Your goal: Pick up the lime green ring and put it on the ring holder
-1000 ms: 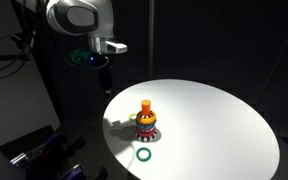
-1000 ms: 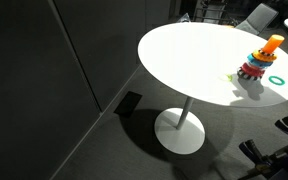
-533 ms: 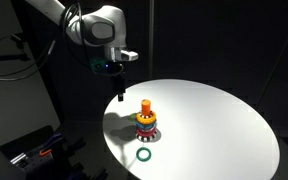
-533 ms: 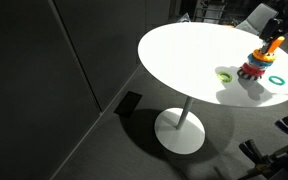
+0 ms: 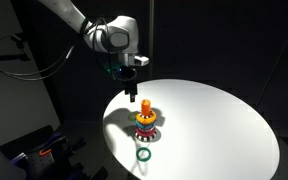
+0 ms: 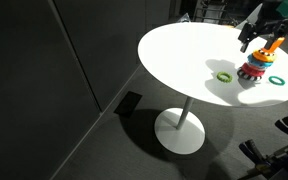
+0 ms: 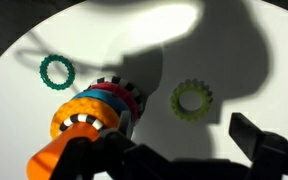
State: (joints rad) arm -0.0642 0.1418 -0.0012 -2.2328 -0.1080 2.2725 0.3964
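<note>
Nothing done yet: on the white table (image 5: 214,120), my gripper (image 5: 132,96), spread open & empty, hangs mid-frame just above the ring holder (image 5: 145,122), w/ the lime green ring (image 5: 138,154) flat beside it, so grab + threading remain.

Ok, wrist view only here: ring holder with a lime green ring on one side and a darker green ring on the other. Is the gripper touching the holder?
Observer: Seemingly not. In an exterior view the gripper hangs beside the ring holder, with a sliver of white between them.
Operator: How high?
Observer: It reaches down about level with the orange top.
Operator: And the table?
Observer: The table is round and white, on one pedestal foot.
</note>
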